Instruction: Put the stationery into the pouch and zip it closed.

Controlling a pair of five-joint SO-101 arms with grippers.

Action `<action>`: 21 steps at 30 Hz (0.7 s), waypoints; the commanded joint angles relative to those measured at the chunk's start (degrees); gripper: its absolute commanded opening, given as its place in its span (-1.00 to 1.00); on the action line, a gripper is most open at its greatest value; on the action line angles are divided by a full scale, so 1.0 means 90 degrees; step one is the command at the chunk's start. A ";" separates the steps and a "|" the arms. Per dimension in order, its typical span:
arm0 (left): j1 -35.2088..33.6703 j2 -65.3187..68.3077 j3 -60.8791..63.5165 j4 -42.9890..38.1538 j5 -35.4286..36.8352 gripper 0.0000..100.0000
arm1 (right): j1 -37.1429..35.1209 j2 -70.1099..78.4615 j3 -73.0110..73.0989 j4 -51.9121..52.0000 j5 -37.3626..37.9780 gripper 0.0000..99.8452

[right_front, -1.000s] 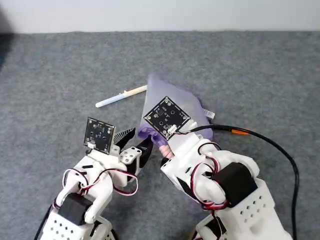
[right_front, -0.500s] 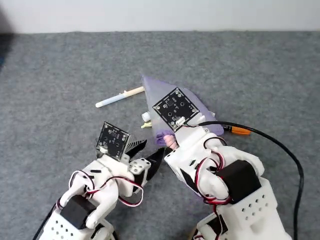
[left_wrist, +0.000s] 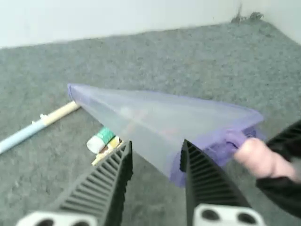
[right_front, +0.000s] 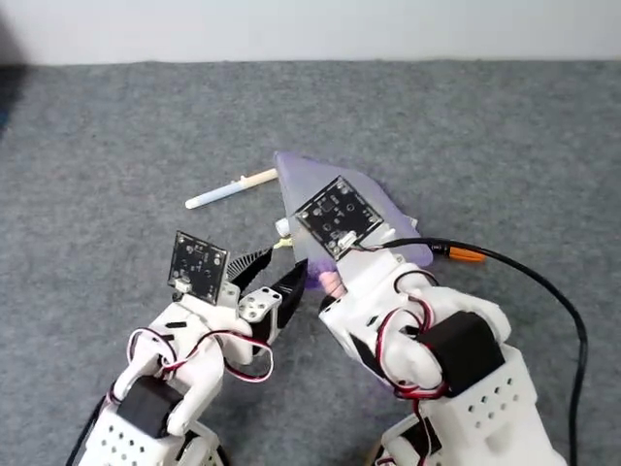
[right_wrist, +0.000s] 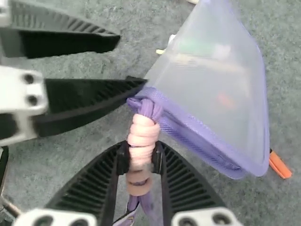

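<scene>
**Pouch.** The translucent purple pouch (right_front: 303, 180) is held up over the grey table (right_front: 116, 126) by its near corner. The pink pull (right_wrist: 141, 134) at that corner is clenched between the jaws of the right gripper (right_wrist: 140, 153). Whether the zip is run open or shut cannot be told.

**Stationery.** A pale pen (right_front: 233, 187) lies on the table outside the pouch, just beside its far corner. A green-capped piece (left_wrist: 99, 140) sits at the pouch's edge, either under it or beside it. An orange-tipped piece (right_front: 466, 255) shows at the opposite side of the pouch, apparently outside.

**Left arm.** The left gripper (left_wrist: 156, 150) stands with jaws spread and nothing between them, pointing at the pouch's near corner, close beside the pull.

**Change.** Over the last second the pouch has swung a little, its far corner shifting toward the pen. The left gripper is about where it was a second ago.

**Finding.** The left arm looks to be lining up to hold the corner while the right works the pull. With the pen out, filling is unfinished, so closing now would be premature.
</scene>
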 commanded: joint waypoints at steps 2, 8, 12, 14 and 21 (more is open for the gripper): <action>0.0225 0.0010 -0.0073 -0.0127 -0.0059 -0.67 | -0.0239 -0.0132 -0.0059 -0.0024 -0.0029 -0.98; 0.0713 0.0010 -0.0689 0.0967 -0.0029 -0.67 | -0.0181 -0.0132 -0.0059 -0.0181 -0.0029 -0.98; 0.0703 0.0010 -0.0777 0.1407 -0.0039 -0.67 | 0.0073 -0.0142 -0.0078 -0.0288 -0.0029 -0.98; 0.0703 0.0010 -0.0767 0.1397 -0.0029 -0.67 | 0.0073 -0.0142 -0.0166 -0.0230 -0.0029 -0.98; 0.0733 0.0059 -0.0757 0.0840 -0.0029 -0.67 | 0.0073 -0.0132 -0.0381 -0.0161 -0.0029 -0.98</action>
